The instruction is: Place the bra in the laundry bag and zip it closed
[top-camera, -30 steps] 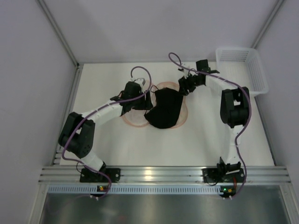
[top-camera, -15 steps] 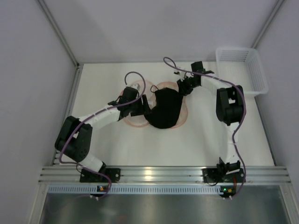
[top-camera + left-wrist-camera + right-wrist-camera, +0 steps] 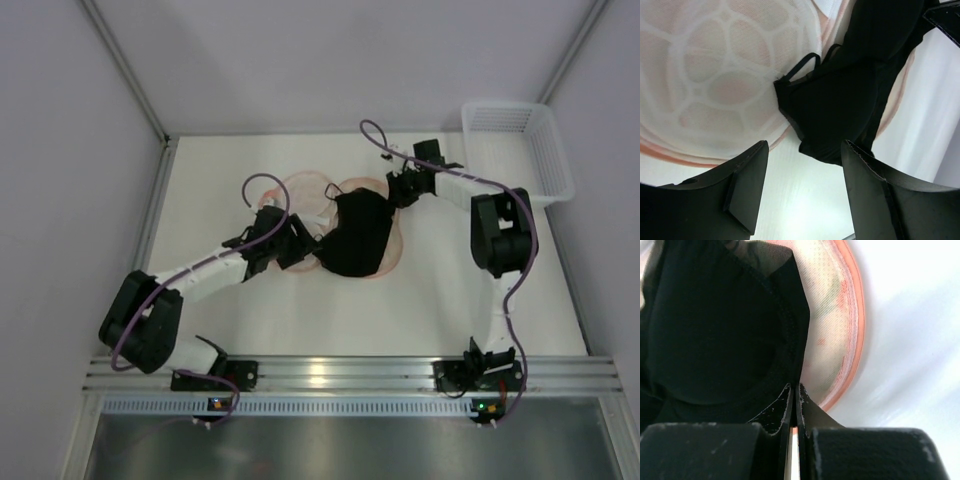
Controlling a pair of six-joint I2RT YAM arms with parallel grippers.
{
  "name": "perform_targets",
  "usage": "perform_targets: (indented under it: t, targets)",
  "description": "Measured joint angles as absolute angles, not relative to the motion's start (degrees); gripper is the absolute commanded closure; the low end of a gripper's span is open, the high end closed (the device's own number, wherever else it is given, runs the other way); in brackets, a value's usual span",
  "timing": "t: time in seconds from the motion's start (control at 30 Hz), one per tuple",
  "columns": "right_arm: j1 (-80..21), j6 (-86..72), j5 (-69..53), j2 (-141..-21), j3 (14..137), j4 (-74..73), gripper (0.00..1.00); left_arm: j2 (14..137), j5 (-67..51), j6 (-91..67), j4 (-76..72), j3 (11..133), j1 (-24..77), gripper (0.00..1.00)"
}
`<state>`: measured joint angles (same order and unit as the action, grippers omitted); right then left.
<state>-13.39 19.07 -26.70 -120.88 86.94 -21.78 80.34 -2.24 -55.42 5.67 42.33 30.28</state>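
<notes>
The laundry bag (image 3: 302, 188) lies open on the table as two pale round halves with a pink rim. The black bra (image 3: 355, 235) is heaped on its right half. In the left wrist view the bra (image 3: 850, 95) overhangs the mesh half of the bag (image 3: 715, 75), with a thin strap on it. My left gripper (image 3: 805, 145) hangs open over the bag's left half, beside the bra, holding nothing. My right gripper (image 3: 794, 386) is shut, its tips pinched on the bra's (image 3: 715, 325) edge beside the bag's rim (image 3: 852, 330). From above, the right gripper (image 3: 397, 190) sits at the bra's far right corner and the left gripper (image 3: 297, 248) at the near left.
A white plastic mesh basket (image 3: 520, 140) stands at the far right corner. Grey walls enclose the table on three sides. An aluminium rail (image 3: 330, 375) with both arm bases runs along the near edge.
My right gripper has closed at the bra's far edge. The left arm has drawn back toward the near left, over the bag's left half, still open.
</notes>
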Motion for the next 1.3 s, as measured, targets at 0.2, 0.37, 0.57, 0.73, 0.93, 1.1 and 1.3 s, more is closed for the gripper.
perform_targets:
  t: [0.2,0.37,0.57,0.73,0.93,1.1,1.3]
  targets:
    - [-13.4,13.2,-23.8,-116.7,81.7,-17.6,1.0,84.9,-3.7,-59.3,-0.5,42.2,32.6,0.36]
    - [-13.4,10.5,-22.9,-116.3,81.3,-15.8,1.0,87.2,-3.1,-61.9,-2.3,42.2,35.0,0.37]
    - [-13.4,9.6,-22.7,-116.3,81.3,-15.4,1.0,87.3,-0.3,-65.6,-5.9,40.3,37.1,0.4]
    - [-13.4,9.3,-22.7,-116.2,81.3,-15.4,1.0,91.2,2.3,-67.5,-8.4,40.3,38.6,0.55]
    - [-13.4,8.9,-22.7,-115.7,81.3,-15.4,1.0,93.8,4.8,-68.1,-11.3,40.3,39.0,0.9]
    - [-13.4,7.6,-22.7,-114.8,80.4,-14.9,1.0,93.8,5.4,-66.5,-14.1,40.9,38.9,1.0]
    - [-13.4,2.8,-21.8,-108.5,74.6,-14.5,1.0,91.6,5.4,-61.4,-14.3,43.9,38.5,1.0]
